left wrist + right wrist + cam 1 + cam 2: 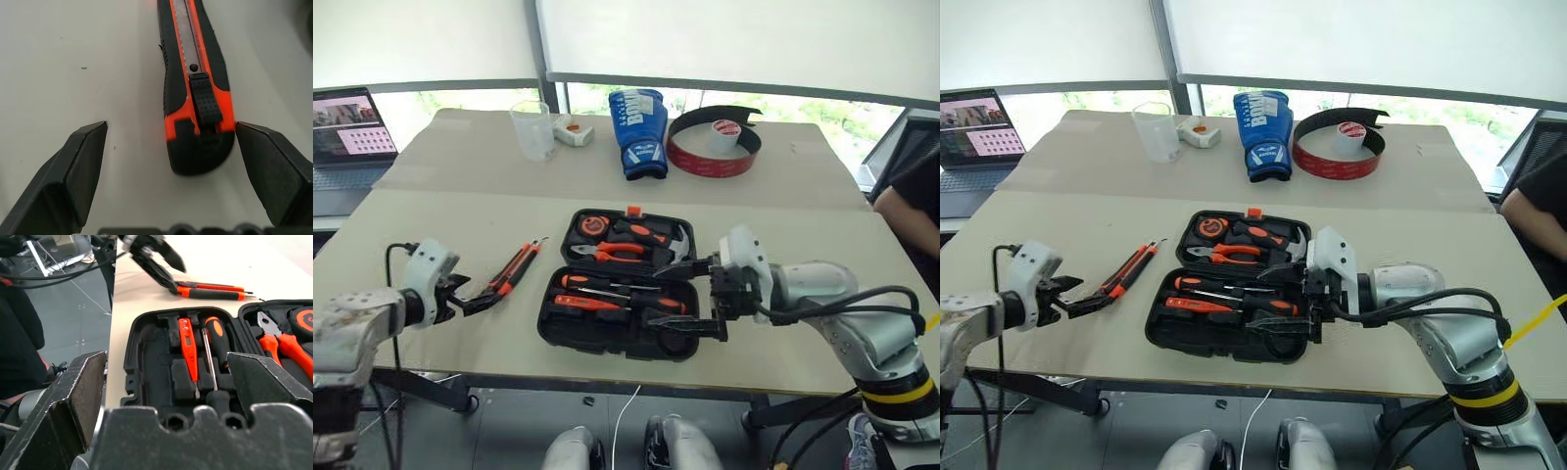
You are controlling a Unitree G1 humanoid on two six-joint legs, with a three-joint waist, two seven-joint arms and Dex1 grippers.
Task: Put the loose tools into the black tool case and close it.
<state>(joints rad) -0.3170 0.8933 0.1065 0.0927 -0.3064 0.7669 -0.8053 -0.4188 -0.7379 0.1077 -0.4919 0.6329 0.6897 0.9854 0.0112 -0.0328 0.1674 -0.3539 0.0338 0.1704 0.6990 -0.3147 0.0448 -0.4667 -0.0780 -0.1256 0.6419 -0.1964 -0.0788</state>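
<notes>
Pickup of the utility knife (195, 93) requires the open left pincer (171, 161) centred over its butt before closing; the right pincer (166, 382) hangs open above the black tool case (570, 333).

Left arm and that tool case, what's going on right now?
The flat black moulded-plastic tool case lies open on the beige table, with screwdrivers, pliers, hammer and tape measure in its recesses. The orange-and-black utility knife lies loose on the table left of the case. The left gripper is open at the knife's butt end, fingers either side, not closed on it. The right gripper is open at the case's right edge, holding nothing.
</notes>
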